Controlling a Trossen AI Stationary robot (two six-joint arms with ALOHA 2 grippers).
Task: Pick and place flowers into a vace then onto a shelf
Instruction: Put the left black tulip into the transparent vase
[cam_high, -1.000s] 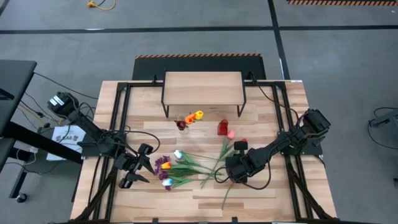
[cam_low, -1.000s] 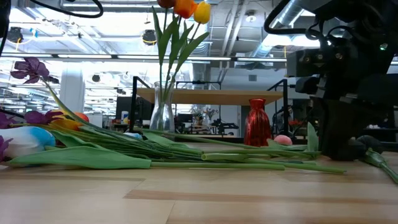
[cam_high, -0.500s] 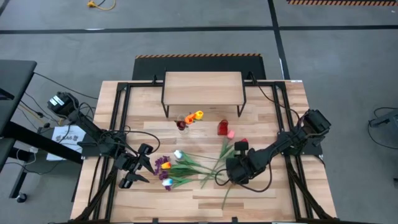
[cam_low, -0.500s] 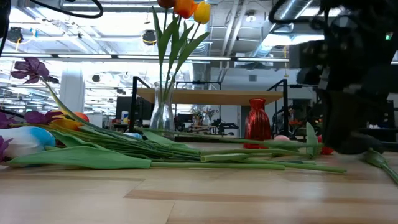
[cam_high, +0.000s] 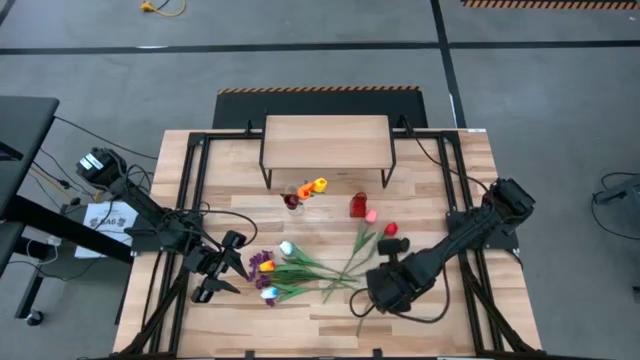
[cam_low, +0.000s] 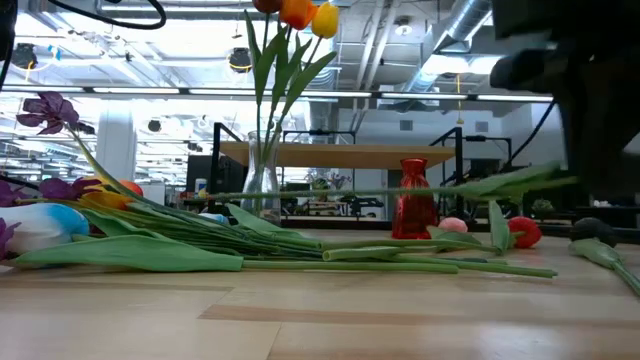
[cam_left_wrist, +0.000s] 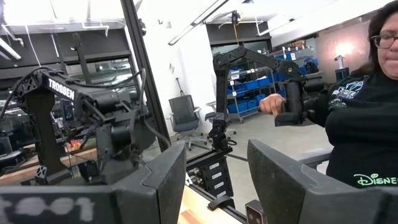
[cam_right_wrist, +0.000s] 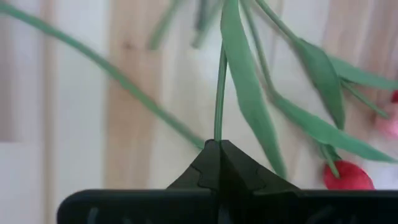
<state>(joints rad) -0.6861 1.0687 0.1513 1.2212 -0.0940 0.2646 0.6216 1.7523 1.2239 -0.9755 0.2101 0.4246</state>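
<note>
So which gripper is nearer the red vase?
Right. The right gripper is in front of the red vase, shut on a flower stem. The left gripper waits farther away beside the flowers.

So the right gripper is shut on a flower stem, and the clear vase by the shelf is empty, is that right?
Not quite. The right gripper is shut on a flower stem, but the clear vase by the shelf is not empty: the low view shows orange and yellow tulips standing in it.
</note>
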